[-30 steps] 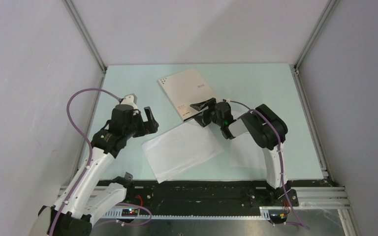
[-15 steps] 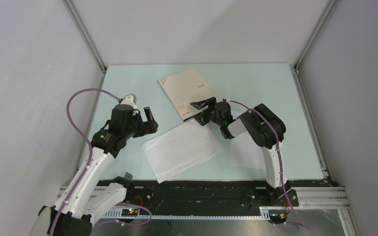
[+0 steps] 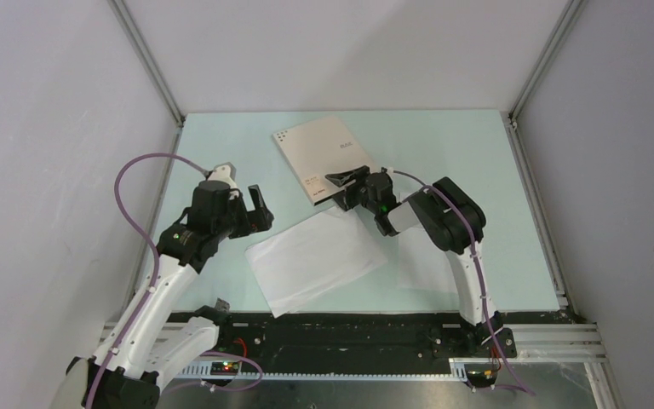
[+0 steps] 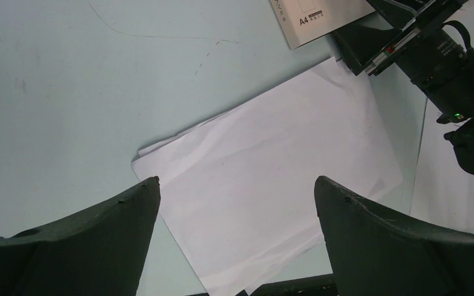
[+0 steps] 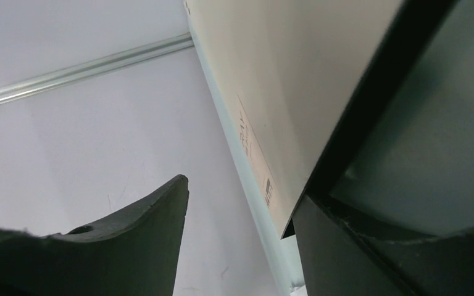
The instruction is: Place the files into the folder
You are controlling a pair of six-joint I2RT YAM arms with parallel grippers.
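The cream folder (image 3: 319,153) lies closed at the back middle, and its corner with an A4 label shows in the left wrist view (image 4: 321,15). My right gripper (image 3: 347,183) is open at the folder's near right corner. In the right wrist view one finger (image 5: 370,246) sits under the folder's black edge (image 5: 352,117) and the other finger (image 5: 142,228) stands apart from it. One white sheet (image 3: 315,256) lies flat in front of the folder. A second sheet (image 3: 421,264) lies partly under the right arm. My left gripper (image 3: 260,209) hovers open and empty over the bare table, just behind the first sheet's left corner.
Grey walls with metal frame rails (image 3: 149,68) enclose the pale green table (image 3: 443,145) on the left, back and right. The black rail (image 3: 349,328) with the arm bases runs along the near edge.
My right gripper has moved a little left and farther in along the folder's near corner. The left arm and both sheets have not moved.
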